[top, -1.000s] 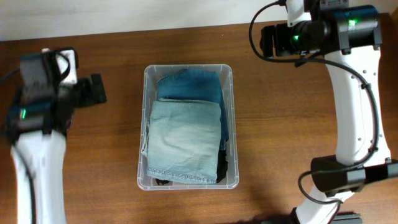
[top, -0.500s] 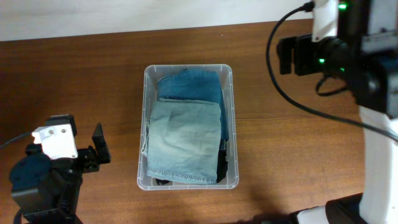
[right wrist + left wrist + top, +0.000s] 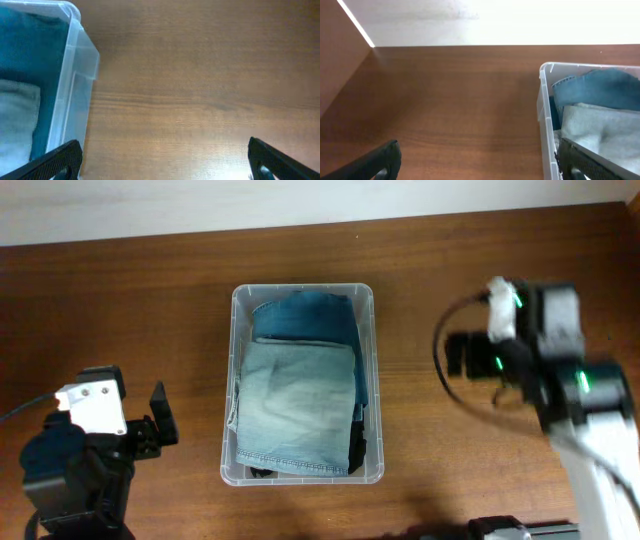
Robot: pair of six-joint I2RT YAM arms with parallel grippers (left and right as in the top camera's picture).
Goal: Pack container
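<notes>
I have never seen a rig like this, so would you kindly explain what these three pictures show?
Two robot arms stand at a wooden table. The wide picture looks down from above; the other two come from wrist cameras, so the black shapes at their lower corners are the arm's own fingers. In the middle sits a clear plastic container holding pale folded denim on darker blue denim. The left gripper and right gripper, either side of it, are open and hold nothing.
</notes>
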